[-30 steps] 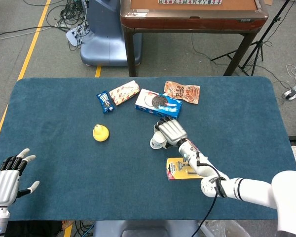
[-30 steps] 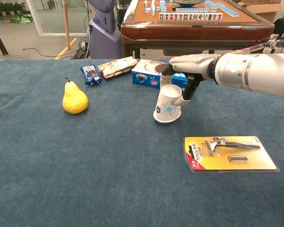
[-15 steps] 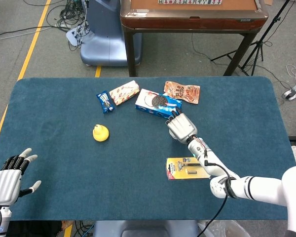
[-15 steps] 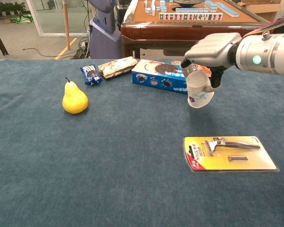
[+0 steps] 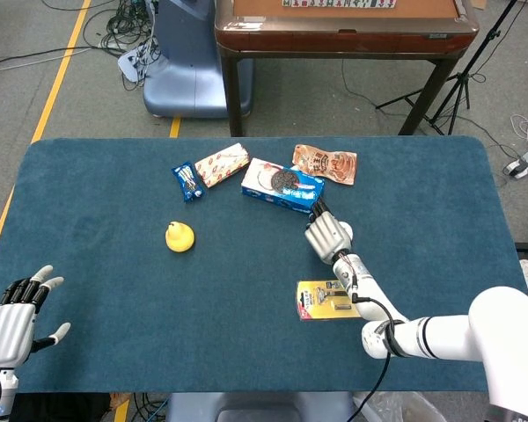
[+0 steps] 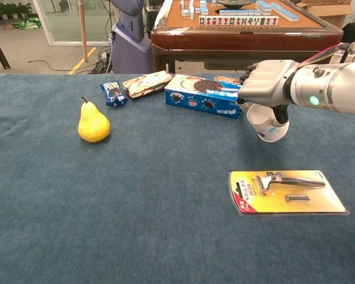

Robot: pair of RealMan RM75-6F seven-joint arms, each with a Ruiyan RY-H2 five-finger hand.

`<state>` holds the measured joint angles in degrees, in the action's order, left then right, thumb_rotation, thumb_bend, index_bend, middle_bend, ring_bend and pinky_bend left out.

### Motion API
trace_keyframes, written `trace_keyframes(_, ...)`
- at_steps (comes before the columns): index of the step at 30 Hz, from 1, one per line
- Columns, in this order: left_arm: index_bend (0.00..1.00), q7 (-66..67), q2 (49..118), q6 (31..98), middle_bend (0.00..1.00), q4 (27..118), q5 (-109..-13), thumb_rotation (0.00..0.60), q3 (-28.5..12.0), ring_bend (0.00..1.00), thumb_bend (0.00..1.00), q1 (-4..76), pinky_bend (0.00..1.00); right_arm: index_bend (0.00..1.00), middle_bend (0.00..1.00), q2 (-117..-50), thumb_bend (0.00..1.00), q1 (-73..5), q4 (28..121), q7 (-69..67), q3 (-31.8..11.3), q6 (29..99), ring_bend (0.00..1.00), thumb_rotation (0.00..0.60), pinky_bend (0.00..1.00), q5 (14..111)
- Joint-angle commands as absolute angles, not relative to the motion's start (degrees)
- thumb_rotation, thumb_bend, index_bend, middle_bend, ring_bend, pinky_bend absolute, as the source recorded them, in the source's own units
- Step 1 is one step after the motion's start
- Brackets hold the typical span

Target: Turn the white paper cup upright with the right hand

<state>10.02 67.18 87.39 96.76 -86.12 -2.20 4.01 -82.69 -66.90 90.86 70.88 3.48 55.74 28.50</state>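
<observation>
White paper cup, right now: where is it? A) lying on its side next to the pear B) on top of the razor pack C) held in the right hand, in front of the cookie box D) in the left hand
C. The right hand grips the white paper cup just in front of the blue cookie box, apart from the pear and the razor pack.

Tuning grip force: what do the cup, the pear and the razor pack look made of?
White paper cup, held by the right hand: thin matte paper by its look, so crushable. Pear: smooth, slightly glossy yellow; probably a plastic replica, real fruit not excluded. Razor pack: yellow printed card under a clear glossy plastic blister, with glints above the razor.
</observation>
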Motion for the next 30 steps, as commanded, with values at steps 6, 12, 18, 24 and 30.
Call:
trace_keyframes(6, 0.25, 10.2, 67.4, 87.7, 0.13, 96.5, -86.1, 0.600, -2.2, 0.16, 0.15, 3.8, 0.13, 0.00, 0.11, -81.8, 0.18, -65.3, 91.6, 59.7, -1.0, 53.0, 0.00, 0.600, 0.00, 29.9)
trace_keyframes(12, 0.25, 10.1, 67.3, 87.5, 0.13, 96.5, -86.1, 0.600, -2.1, 0.16, 0.15, 3.8, 0.13, 0.00, 0.11, -79.7, 0.14, -59.6, 92.0, 44.5, -4.6, 55.0, 0.00, 0.600, 0.00, 38.1)
trace_keyframes(18, 0.25, 10.1, 67.4, 86.9, 0.13, 96.5, -86.2, 0.600, -2.2, 0.16, 0.15, 4.2, 0.13, 0.11, 0.14, -79.0, 0.14, -54.4, 89.6, 35.2, -5.1, 57.1, 0.00, 0.600, 0.00, 42.6)
trace_keyframes(24, 0.25, 10.2, 67.5, 86.2, 0.13, 96.7, -86.6, 0.600, -2.1, 0.16, 0.15, 4.7, 0.13, 0.15, 0.14, -80.5, 0.14, -52.1, 85.9, 31.3, -5.4, 56.5, 0.00, 0.600, 0.00, 43.7)
trace_keyframes(30, 0.25, 10.1, 67.3, 86.2, 0.13, 96.7, -86.6, 0.600, -2.0, 0.16, 0.15, 4.7, 0.13, 0.21, 0.15, -83.3, 0.14, -51.4, 82.0, 29.4, -6.7, 55.3, 0.00, 0.600, 0.00, 43.1)
